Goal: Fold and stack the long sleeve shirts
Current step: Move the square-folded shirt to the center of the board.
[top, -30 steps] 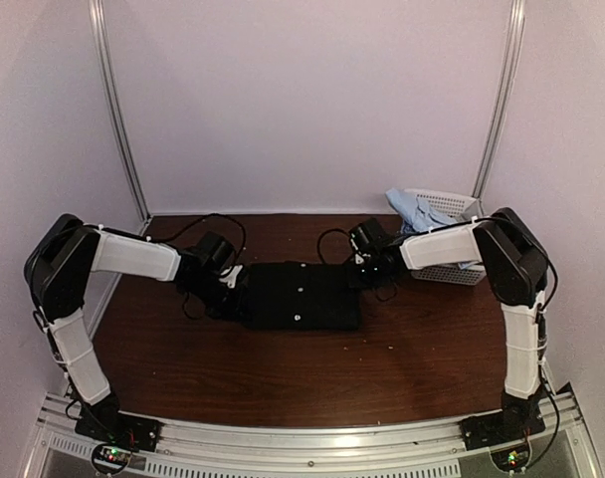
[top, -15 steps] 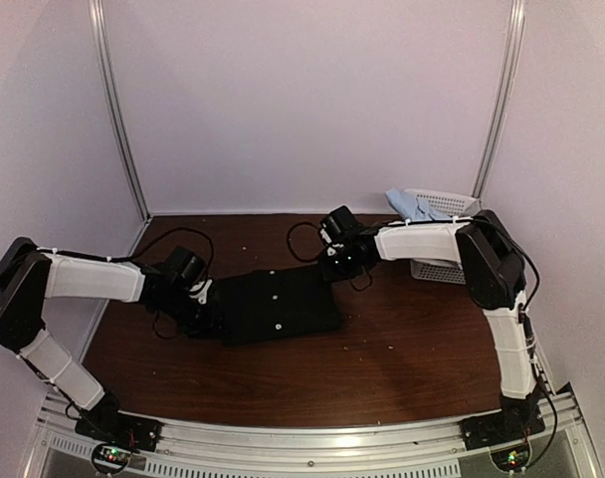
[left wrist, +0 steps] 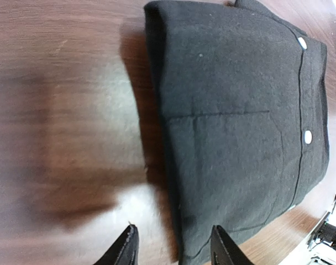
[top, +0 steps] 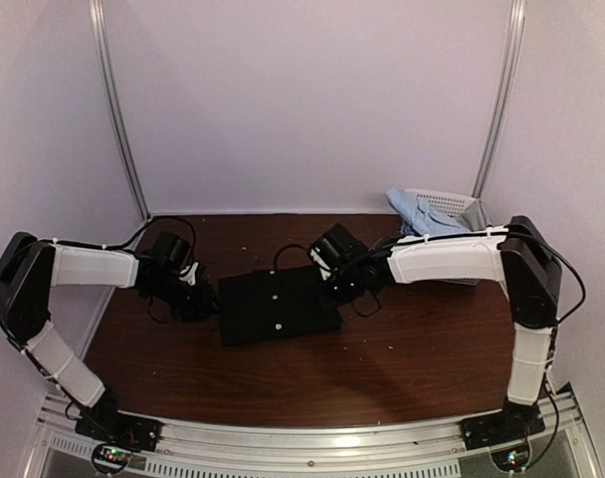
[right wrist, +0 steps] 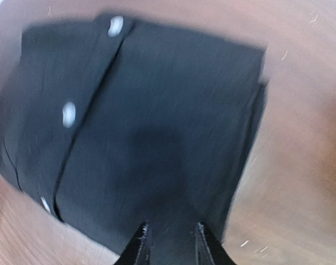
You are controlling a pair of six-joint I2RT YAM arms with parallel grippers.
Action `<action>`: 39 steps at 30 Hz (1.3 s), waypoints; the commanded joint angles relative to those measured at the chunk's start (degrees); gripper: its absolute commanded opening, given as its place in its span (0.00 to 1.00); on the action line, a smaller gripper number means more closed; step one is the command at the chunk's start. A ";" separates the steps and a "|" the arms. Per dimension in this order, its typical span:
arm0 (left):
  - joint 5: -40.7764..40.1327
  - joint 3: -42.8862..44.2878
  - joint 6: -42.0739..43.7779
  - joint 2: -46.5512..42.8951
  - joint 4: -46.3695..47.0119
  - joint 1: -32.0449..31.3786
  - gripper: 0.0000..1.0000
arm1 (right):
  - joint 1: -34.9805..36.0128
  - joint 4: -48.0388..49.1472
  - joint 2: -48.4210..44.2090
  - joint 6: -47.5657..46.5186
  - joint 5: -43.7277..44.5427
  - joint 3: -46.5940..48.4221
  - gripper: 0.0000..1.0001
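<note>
The black shirt (top: 279,305) lies folded flat on the table, pale buttons up. It also shows in the left wrist view (left wrist: 240,121) and the right wrist view (right wrist: 140,127). My left gripper (top: 199,299) is low at the shirt's left edge, open, its jaws straddling that edge (left wrist: 173,249) without closing on it. My right gripper (top: 338,285) is over the shirt's right edge, jaws apart and empty above the cloth (right wrist: 171,244). The pale blue shirt (top: 418,212) hangs out of the basket. The patterned shirt is out of view.
The white lattice basket (top: 452,205) stands at the back right corner. Dark wooden table (top: 312,373) with walls and metal rails on the back, left and right sides. Black cables loop behind both wrists.
The black shirt has slid left and turned slightly. My left gripper has drawn back to its left edge. My right arm has swung left and nearer, over the shirt's right edge.
</note>
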 commanded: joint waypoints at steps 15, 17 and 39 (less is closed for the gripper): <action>2.03 4.03 0.87 8.50 3.58 0.60 0.44 | 2.46 7.97 -1.31 6.12 -0.96 -15.54 0.21; 2.13 4.29 0.76 9.24 3.80 0.60 0.42 | 2.46 7.91 -1.86 6.12 -0.97 -15.55 0.21; 7.34 7.24 -3.57 13.24 7.30 -1.34 0.00 | -1.98 7.38 -7.67 4.37 2.73 -10.39 0.32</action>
